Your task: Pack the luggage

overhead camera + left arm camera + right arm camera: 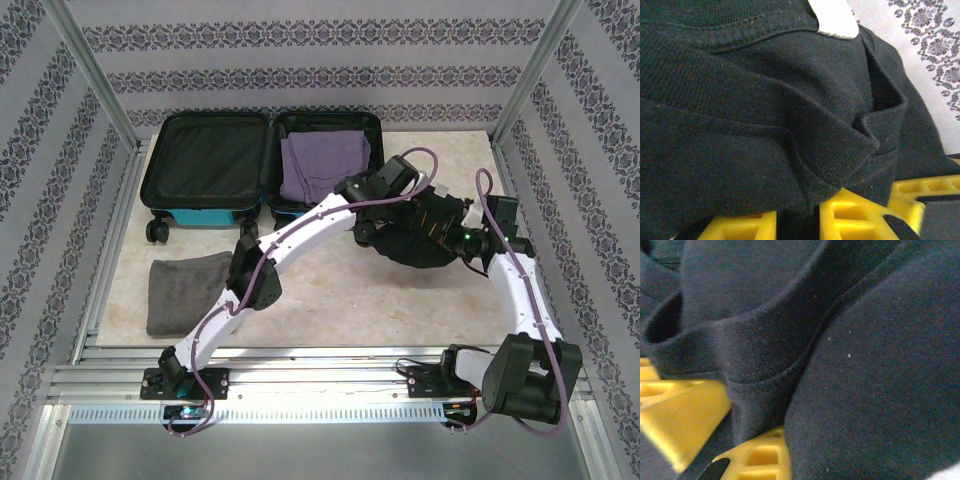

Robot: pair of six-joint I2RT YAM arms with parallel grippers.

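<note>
Luggage [205, 160] lies open at the far left of the counter [400, 310], both halves lining-up so clothes can drop straight in. Its left half is bare, and its right half holds a purple garment [322, 165]. A grey garment [188, 290] waits folded on the counter in front of the luggage, apart from it. Just right of the luggage I hold a black garment [410, 248] between two arms. The left end effector [800, 220] is pinched together on a thick fold, and the right end effector [730, 435] is clamped on a seamed edge. I judge that the two-point hold gathers the cloth so it can cross the right rim without dragging. Whether the cloth clears the counter I cannot tell.
</note>
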